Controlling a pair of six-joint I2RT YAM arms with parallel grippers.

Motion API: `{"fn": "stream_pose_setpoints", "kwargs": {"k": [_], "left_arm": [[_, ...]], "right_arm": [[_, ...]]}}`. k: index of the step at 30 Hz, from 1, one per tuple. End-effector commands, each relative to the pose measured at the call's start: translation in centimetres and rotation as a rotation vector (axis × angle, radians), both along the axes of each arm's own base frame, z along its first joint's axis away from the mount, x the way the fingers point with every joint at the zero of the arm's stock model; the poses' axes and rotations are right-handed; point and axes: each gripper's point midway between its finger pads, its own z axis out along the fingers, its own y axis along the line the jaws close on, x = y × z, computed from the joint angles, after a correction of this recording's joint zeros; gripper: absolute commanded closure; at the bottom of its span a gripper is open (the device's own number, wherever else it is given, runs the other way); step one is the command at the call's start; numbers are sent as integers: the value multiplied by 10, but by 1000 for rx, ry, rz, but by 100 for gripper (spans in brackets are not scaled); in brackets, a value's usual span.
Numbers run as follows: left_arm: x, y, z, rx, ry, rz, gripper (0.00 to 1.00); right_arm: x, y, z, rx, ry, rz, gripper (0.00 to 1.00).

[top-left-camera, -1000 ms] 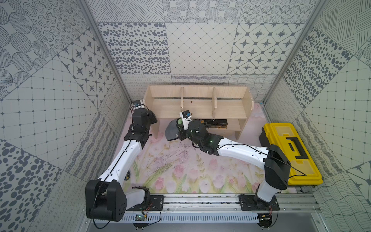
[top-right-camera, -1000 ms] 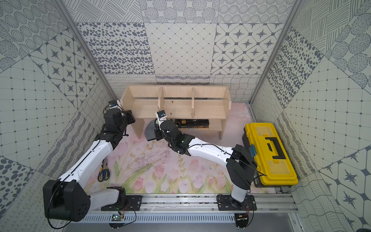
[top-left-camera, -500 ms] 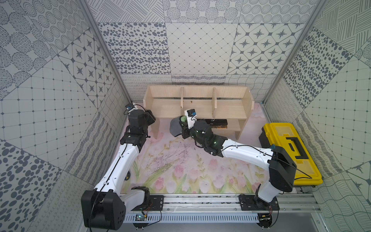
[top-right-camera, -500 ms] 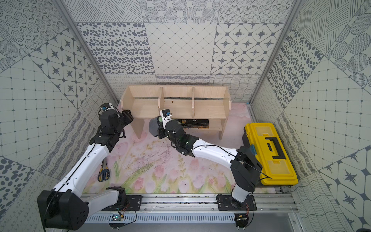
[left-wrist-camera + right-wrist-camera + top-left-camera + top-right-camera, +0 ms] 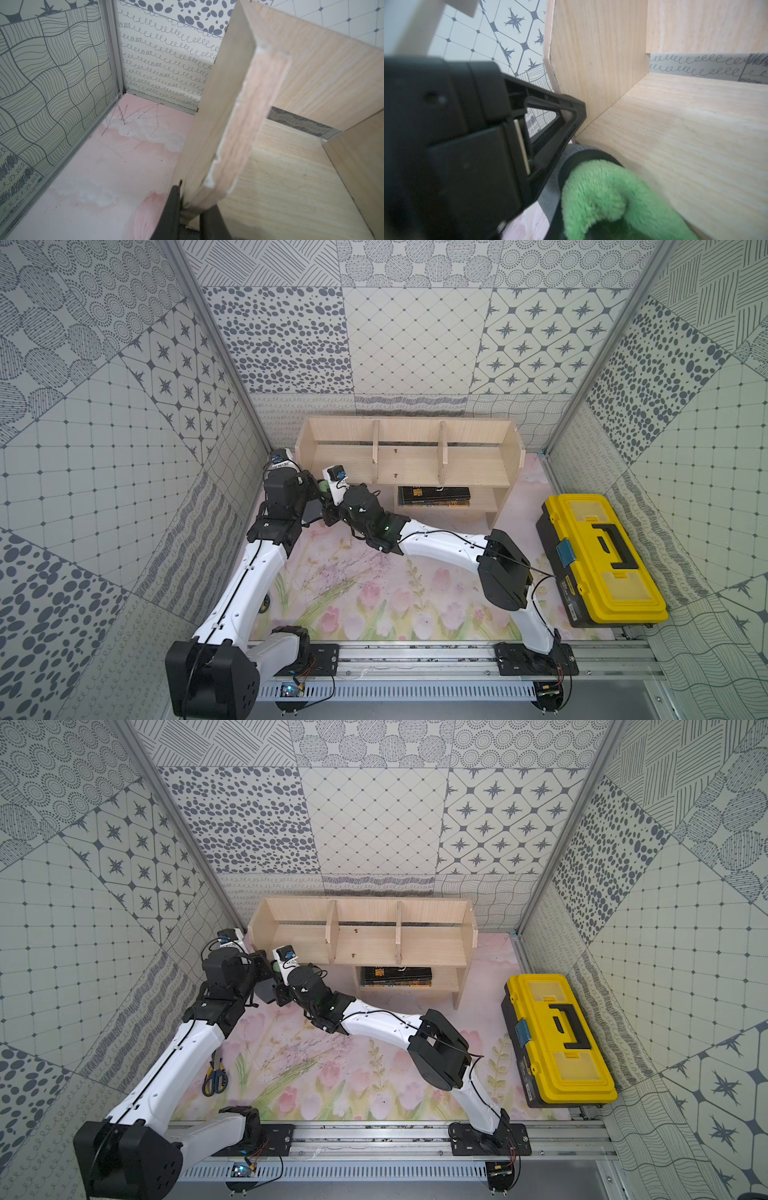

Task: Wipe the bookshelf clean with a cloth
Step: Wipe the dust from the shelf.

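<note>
Bookshelf point(image 5: 409, 464) stands on the flowered counter point(image 5: 374, 593) against the back wall, all three upper compartments bare. Left fingers point(image 5: 172, 207) are closed narrow on the front edge of the bookshelf's left side panel, one on the outer face and one on the inner face. Right fingers point(image 5: 330, 512) are clamped on the cloth point(image 5: 602, 193). In the right wrist view, the cloth's green pile is folded outward, with dark edging and grey backing beneath. The cloth sits at the front left corner of the bookshelf, just beside the side panel and at the front edge of the left compartment's board; whether it touches the board, cannot tell. A black book point(image 5: 434, 495) lies flat on the short lower shelf; its yellow lettering is too small to read. A yellow and black toolbox point(image 5: 598, 560) lies closed, well apart on the right; its side label is illegible. Scissors point(image 5: 216, 1077) lie on the counter beside the left arm.
</note>
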Motion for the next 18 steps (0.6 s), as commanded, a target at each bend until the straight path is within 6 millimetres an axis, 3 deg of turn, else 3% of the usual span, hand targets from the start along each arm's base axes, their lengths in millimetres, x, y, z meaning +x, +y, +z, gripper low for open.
{"fn": "stream_pose_setpoints", "kwargs": {"k": [1,3,5,8,12,14,18], "left_arm": [[-3,18,4,-237,-66,171,83],[-2,20,3,-239,-63,179,78],[-1,23,1,-247,-61,185,69],[2,26,3,-246,-68,169,51],[13,26,8,-277,-80,118,36],[19,22,7,-298,-81,81,35],[21,16,9,-322,-97,46,57]], "right_arm": [[8,7,-30,-9,56,-21,100],[-2,5,-58,-32,101,-6,100],[-13,-1,-74,-35,113,-2,100],[-19,-15,-75,-33,115,-20,100],[-19,-25,-36,-2,52,-32,100],[-18,-24,-15,22,22,-33,100],[-11,-22,28,124,-40,-67,100]]}}
